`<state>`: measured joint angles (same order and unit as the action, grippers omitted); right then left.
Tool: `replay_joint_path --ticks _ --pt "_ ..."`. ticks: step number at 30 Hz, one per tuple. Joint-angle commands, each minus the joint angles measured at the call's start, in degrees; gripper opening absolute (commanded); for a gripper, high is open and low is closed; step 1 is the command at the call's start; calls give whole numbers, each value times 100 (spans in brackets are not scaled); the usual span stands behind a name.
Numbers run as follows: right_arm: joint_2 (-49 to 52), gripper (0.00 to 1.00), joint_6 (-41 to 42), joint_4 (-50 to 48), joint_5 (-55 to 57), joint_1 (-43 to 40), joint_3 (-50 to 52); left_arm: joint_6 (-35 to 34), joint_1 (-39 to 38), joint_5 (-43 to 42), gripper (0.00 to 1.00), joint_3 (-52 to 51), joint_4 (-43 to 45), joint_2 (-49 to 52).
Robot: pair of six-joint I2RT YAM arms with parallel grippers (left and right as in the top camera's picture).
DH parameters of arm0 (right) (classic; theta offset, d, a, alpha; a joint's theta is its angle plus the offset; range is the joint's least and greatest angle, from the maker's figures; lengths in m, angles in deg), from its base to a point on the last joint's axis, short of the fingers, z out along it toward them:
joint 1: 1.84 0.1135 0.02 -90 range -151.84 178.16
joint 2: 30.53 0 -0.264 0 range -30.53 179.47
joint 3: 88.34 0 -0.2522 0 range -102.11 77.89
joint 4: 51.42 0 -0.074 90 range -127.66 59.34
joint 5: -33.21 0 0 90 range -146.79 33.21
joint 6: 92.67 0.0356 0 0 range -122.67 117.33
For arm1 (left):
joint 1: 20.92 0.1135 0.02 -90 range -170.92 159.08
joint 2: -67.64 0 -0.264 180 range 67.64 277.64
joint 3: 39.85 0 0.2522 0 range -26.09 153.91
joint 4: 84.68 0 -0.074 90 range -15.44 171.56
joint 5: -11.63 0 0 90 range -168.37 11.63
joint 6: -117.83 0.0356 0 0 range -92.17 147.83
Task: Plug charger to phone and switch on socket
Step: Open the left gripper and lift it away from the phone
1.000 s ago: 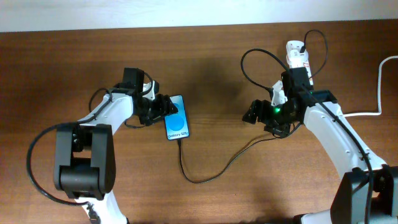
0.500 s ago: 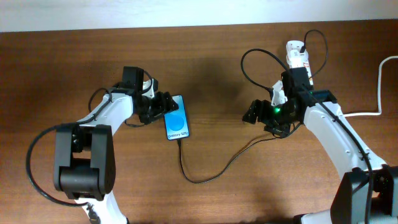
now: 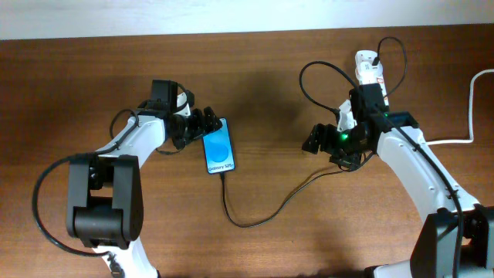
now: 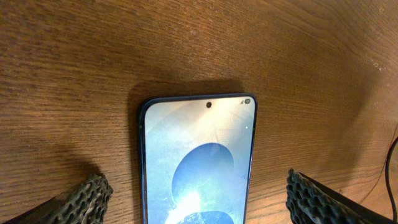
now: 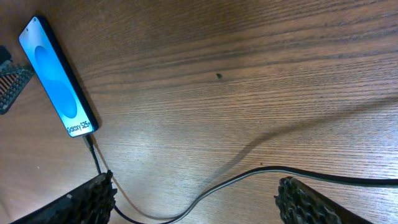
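On the wooden table the left gripper is opened wide at the top end of the phone, one finger on each side, nothing being touched. The right gripper is also spread wide and empty, above the charger. The white socket is placed beyond it. The phone is laid flat, screen up, left of centre. The charger is joined to its bottom edge.

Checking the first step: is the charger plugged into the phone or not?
Plugged in, it seems: the charger runs into the phone at its bottom edge, under the Galaxy S25 band.
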<state>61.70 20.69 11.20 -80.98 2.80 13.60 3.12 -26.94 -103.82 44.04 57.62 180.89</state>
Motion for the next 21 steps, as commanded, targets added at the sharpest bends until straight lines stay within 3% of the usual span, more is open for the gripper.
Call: replay_joint_path --ticks 1,12,21 --pt "-87 85 -66 -2 94 -22 -48 -11 9 232 95 -203 44 289" --pt "-87 85 -66 2 94 -22 -48 262 -55 284 99 17 -282 -164" --pt "-87 85 -66 52 411 -22 -48 514 -48 1421 99 216 -1934 -2347"
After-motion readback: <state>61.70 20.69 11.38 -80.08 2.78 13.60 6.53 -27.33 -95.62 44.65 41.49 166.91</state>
